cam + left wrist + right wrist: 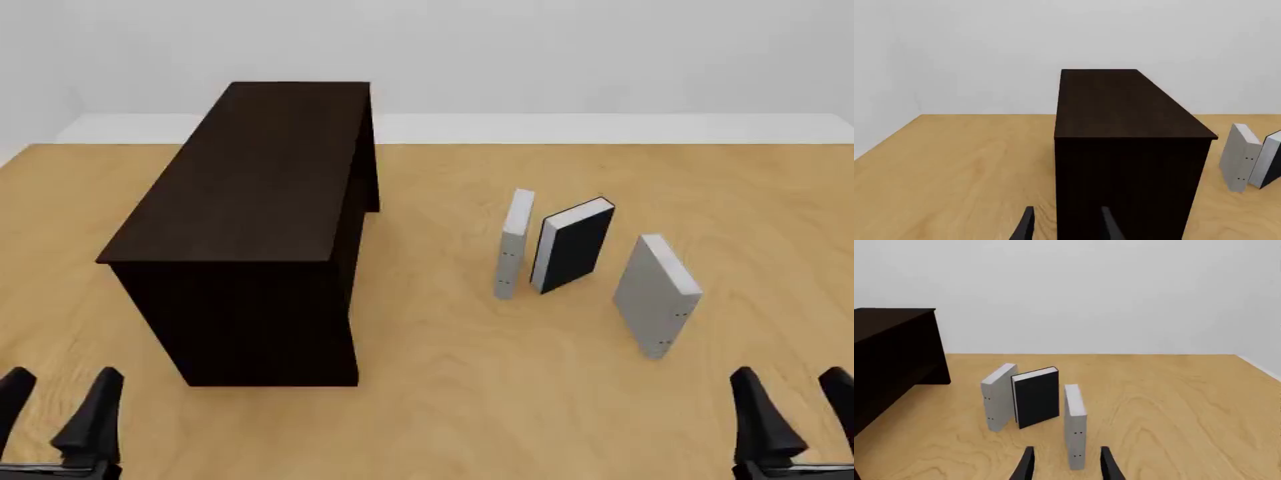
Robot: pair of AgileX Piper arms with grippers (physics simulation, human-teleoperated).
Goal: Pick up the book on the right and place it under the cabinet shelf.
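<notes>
The book (657, 295), a thick light-grey hardcover, stands upright on the table as the rightmost of three. In the right wrist view the book (1075, 425) stands edge-on just ahead of my right gripper (1067, 467), which is open and empty. From the front, the right gripper (798, 415) sits at the near right corner, short of the book. The dark brown cabinet shelf (254, 230) stands at the left. My left gripper (54, 415) is open and empty near its front face, with the cabinet shelf (1131, 155) filling the left wrist view behind the left gripper (1067, 230).
A black-covered book (574, 245) and a thinner grey book (514, 243) stand just left of the task book, between it and the cabinet. Bare wooden table (454, 400) lies between the cabinet and the books. A white wall bounds the far table edge.
</notes>
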